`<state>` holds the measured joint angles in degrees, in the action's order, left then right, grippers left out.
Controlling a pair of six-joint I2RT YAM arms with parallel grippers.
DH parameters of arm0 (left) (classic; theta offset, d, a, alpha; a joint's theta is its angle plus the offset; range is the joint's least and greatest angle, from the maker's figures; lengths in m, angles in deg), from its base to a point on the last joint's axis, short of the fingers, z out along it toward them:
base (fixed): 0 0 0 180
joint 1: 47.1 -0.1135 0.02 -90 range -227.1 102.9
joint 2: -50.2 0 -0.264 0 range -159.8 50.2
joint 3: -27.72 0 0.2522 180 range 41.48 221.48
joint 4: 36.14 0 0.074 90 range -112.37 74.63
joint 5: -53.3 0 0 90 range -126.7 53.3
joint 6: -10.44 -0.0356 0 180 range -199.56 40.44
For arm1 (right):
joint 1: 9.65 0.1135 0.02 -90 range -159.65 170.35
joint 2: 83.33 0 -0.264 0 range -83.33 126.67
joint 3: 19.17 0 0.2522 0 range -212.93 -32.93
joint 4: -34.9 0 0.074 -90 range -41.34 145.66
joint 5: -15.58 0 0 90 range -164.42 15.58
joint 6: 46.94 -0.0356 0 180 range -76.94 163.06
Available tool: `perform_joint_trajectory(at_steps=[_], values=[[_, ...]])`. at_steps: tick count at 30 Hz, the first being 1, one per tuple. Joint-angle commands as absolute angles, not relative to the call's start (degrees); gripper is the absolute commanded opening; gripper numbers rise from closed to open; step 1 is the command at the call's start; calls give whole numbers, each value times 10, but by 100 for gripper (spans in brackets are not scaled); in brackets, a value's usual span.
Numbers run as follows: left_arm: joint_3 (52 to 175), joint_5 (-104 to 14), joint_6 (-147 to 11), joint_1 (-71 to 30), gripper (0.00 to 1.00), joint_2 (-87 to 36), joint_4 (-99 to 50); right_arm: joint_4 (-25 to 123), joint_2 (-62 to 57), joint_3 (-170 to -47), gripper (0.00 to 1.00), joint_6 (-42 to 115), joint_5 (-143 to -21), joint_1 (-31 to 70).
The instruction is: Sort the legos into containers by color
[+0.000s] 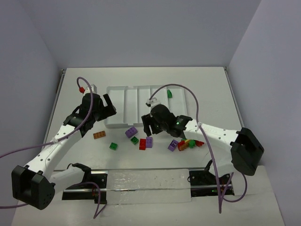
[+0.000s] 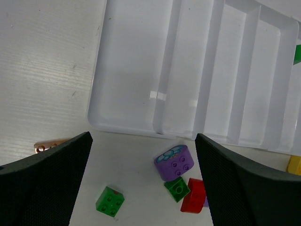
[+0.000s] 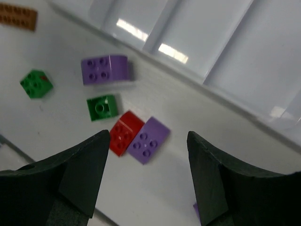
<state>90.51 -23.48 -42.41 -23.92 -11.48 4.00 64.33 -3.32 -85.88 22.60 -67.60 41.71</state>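
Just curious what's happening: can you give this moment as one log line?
left gripper: open, empty | right gripper: open, empty, above red brick and purple brick | legos: mostly loose beside tray

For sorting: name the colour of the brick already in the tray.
The brick is green; best in top view.

Mixed-colour legos [image 1: 142, 144] loose before white divided tray [image 1: 123, 99], seemingly one green brick [image 1: 169, 93] inside
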Motion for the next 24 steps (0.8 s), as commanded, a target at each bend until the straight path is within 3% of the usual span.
perform_joint_trajectory(at_steps=[1,17,24], values=[[930,-229,-416,-237,99,-111,23,667,-24,-837,77,216,-681,425],[936,-261,-425,-237,99,-88,81,609,43,-829,78,12,-667,432],[923,-266,-412,-237,99,-72,92,633,80,-855,71,-1,-626,433]])
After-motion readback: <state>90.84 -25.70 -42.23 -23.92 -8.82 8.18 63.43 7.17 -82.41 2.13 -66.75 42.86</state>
